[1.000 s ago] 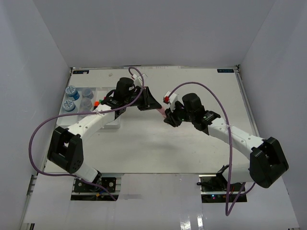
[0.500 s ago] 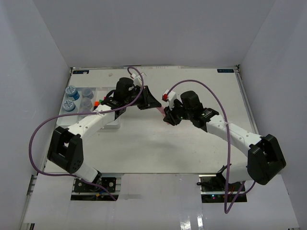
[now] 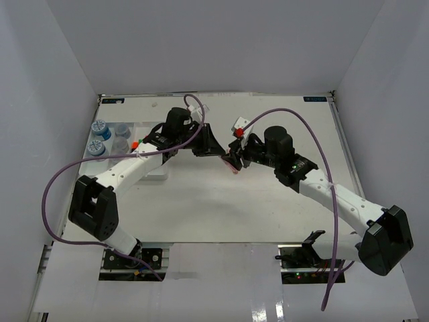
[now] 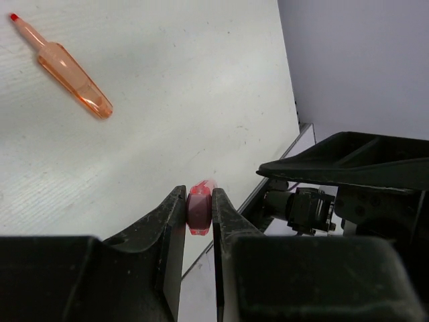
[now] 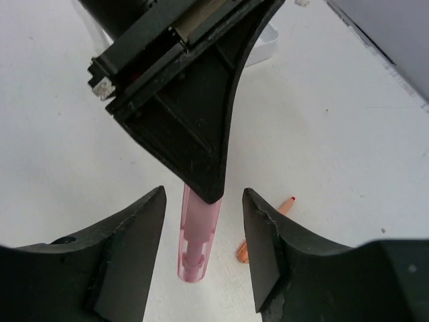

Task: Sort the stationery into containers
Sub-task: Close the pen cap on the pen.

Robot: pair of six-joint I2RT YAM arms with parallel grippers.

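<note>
The left jaws pinch a pink marker (image 4: 199, 213) at their tips, one end sticking out past them. The right jaws stand open on either side of that end, touching neither side. An orange marker (image 4: 70, 67) lies on the counter (image 4: 167, 100) below.

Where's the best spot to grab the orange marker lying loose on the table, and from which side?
Take the orange marker across its thick translucent barrel, coming straight down from above, jaws across its width. It lies flat on the table and tapers to a thin red tip that would likely slip.
</note>
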